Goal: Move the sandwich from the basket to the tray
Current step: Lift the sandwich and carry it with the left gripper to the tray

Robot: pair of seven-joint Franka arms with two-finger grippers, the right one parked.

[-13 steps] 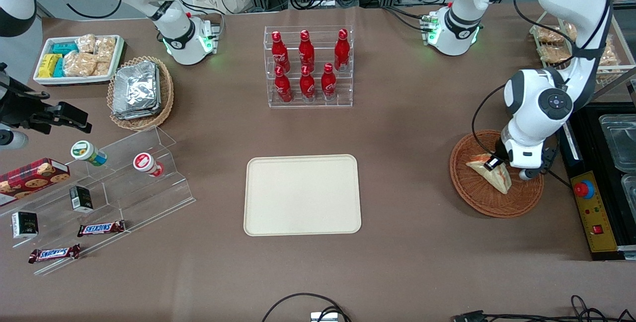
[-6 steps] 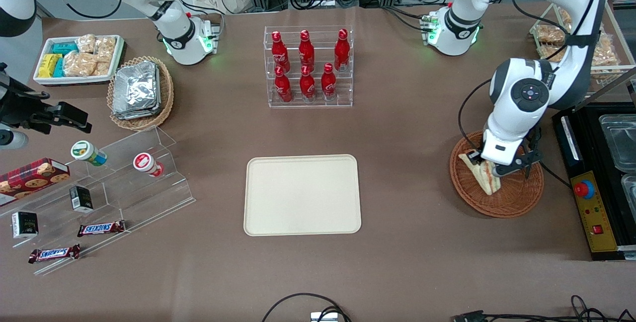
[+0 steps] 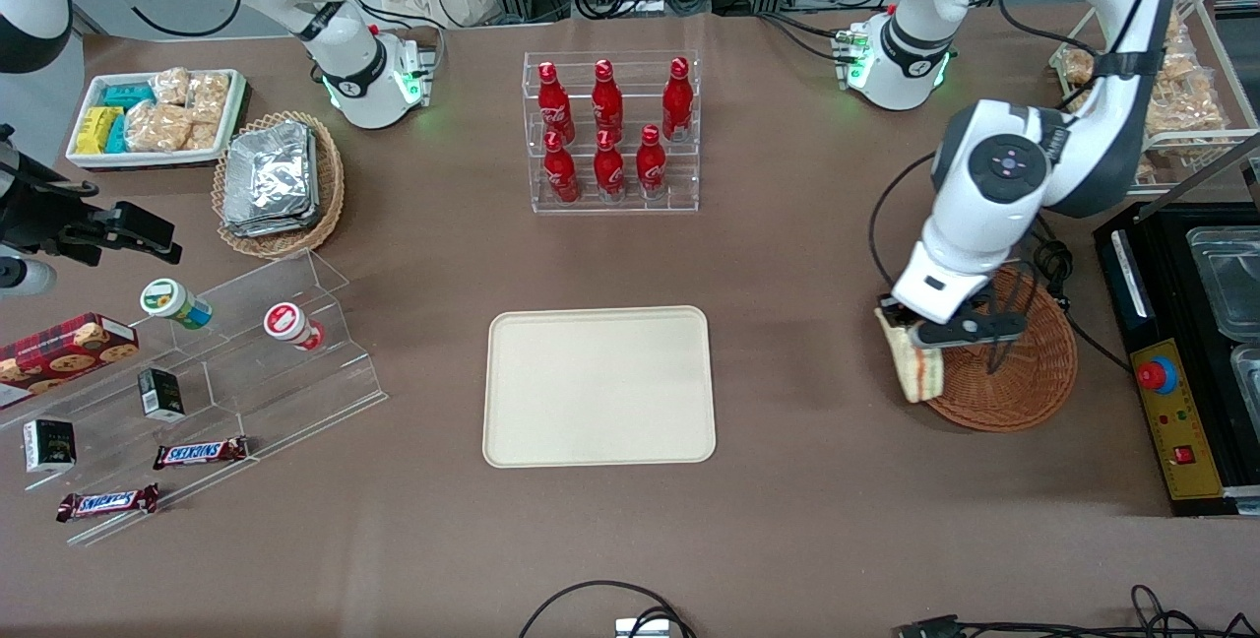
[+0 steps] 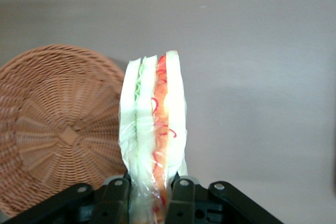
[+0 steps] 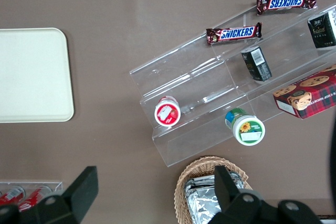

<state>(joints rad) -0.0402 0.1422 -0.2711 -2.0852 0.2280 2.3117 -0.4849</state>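
Woven reddish wicker basket (image 3: 1024,372) on table. Gripper (image 4: 149,192) above basket rim nearest cream tray (image 3: 598,386), jaws clamped on plastic-wrapped triangular sandwich (image 4: 153,129), held clear, tray well apart.

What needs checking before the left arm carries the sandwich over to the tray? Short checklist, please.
1. Grip: gripper shut on the sandwich, fingers clamping its lower end in the wrist view: ok.
2. Lift: sandwich hangs at the basket rim on the tray's side, edge-on in the fingers; whether it fully clears the rim: cannot tell.
3. Basket: nothing else seen in it: ok.
4. Tray: nothing on it, surface bare: ok.
5. Path: only bare tablecloth between basket and tray: ok.
6. Wrap: the sandwich's clear film looks loose near the fingers; slip risk: cannot tell.
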